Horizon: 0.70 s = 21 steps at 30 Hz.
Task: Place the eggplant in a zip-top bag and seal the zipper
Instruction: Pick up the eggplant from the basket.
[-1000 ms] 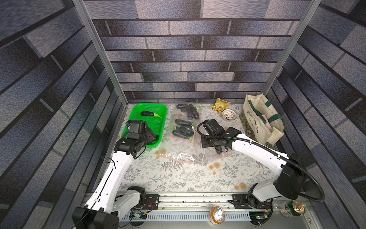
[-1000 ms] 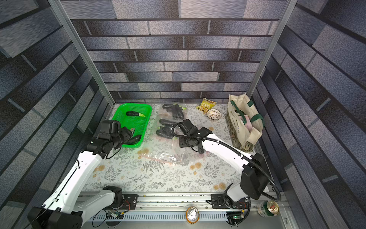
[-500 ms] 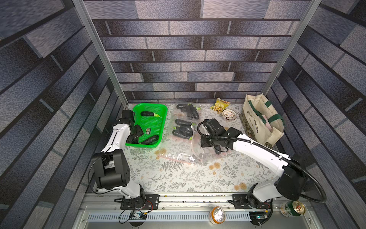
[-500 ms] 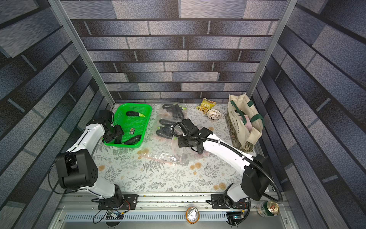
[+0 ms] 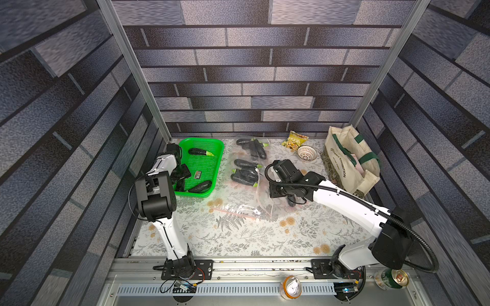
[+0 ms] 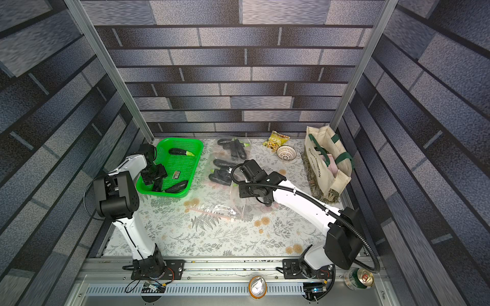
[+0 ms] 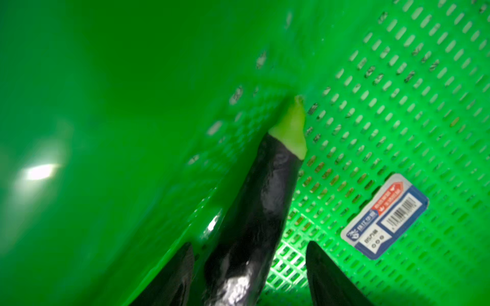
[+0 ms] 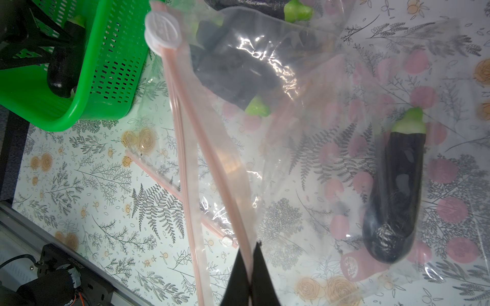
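The dark purple eggplant with a pale green stem (image 7: 261,201) lies on the floor of the green perforated plastic basket (image 7: 397,92), along the foot of its wall. Only the left wrist view shows it between the spread fingers of the left gripper (image 7: 249,243), with a gap on each side and one barcode sticker (image 7: 384,216) nearby. In both top views three eggplants lie uncovered in the basket, a back eggplant (image 5: 197,151), a front eggplant (image 5: 200,186) and one partly hidden under the left gripper. Only the right wrist view shows the right gripper (image 8: 250,254) pressed together on the pink zipper strip of a clear zip-top bag (image 8: 305,164) right of the basket, holding one bagged eggplant (image 8: 395,196). Between it and the basket a top view shows two packed clear bags (image 5: 245,173). Further right of the basket are one yellow snack packet (image 5: 294,139), one white woven bowl (image 5: 306,153) and one cream tote with green handles (image 5: 347,169).
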Motion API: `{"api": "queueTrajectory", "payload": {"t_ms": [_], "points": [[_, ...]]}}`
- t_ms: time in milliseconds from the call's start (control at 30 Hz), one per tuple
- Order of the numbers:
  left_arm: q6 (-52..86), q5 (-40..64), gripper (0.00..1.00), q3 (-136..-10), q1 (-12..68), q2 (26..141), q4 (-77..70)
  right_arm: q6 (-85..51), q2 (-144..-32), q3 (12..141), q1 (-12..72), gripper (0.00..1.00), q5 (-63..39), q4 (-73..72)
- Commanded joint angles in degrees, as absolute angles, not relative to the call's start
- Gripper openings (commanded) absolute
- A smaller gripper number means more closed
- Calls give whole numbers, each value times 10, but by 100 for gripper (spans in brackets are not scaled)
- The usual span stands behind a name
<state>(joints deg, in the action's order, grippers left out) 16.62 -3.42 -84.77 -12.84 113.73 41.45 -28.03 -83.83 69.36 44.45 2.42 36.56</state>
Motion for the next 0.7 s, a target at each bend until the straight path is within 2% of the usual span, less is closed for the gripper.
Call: {"api": "queueTrajectory", "payload": {"t_ms": [0,133,267,367,500,667], "points": [[146,-39,67,-885,-119,1173,434,-273,-824,688,440,0,19,357],[142,-35,60,-915,-106,1211,443,-270,-824,688,440,0,16,357],[137,-49,39,-930,-85,1222,447,-267,-824,687,440,0,19,356],[134,-58,32,-931,-77,1214,450,-268,-822,685,440,0,19,357],[137,-60,26,-929,-70,1166,465,-270,-816,683,440,0,20,353],[146,-71,26,-916,-41,1029,479,-278,-807,683,440,0,6,339]]}}
